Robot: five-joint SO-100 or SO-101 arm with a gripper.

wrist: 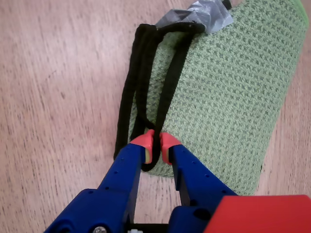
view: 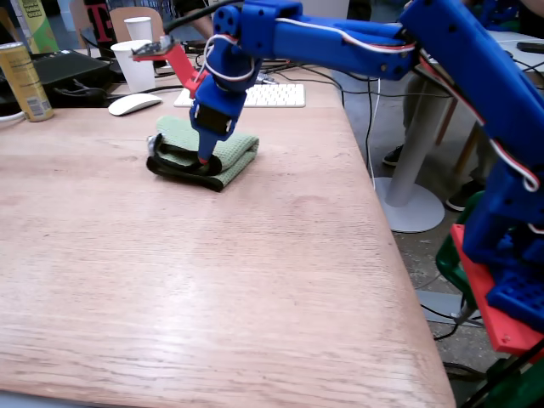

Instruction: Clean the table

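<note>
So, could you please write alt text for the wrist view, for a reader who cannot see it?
A blue gripper with red fingertips pinches a black cord loop wrapped around a folded green waffle-weave cloth. The cloth lies on a light-brown wooden table, with a patch of grey tape at its far end.

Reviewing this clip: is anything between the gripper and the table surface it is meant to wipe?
Only the wiping tool itself. The gripper is shut on the black cord looped around the green cloth, which lies on the table. The bare wood in front of the cloth shows nothing in the way; the white mouse sits behind it.
</note>
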